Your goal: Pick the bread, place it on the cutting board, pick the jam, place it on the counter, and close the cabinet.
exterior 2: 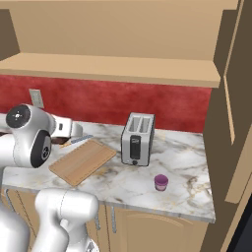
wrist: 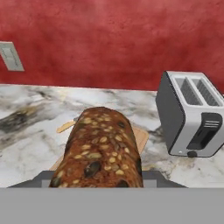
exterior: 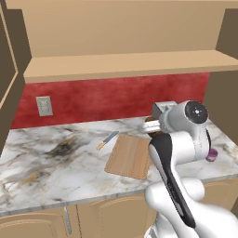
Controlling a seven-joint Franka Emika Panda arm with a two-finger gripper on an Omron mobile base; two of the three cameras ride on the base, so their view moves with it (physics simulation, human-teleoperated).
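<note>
The bread (wrist: 100,148), a dark seeded loaf, lies between my jaws, so my gripper (wrist: 99,183) is shut on it. It hangs a little above the far end of the cutting board (exterior: 129,157), which lies flat on the counter (exterior: 46,162). A sliver of the loaf (exterior: 151,125) shows beside my wrist. The jam (exterior 2: 161,182), a purple jar, stands on the marble near the front edge, right of the toaster. The cabinet (exterior 2: 236,98) above is open, with its door swung out at the right and its shelf (exterior: 116,65) bare.
A silver toaster (exterior 2: 138,139) stands right of the board, against the red wall. A knife (exterior: 108,140) lies just behind the board's left corner. A wall outlet (exterior: 44,106) sits at the left. My own arm hides the board's right part in the left base view.
</note>
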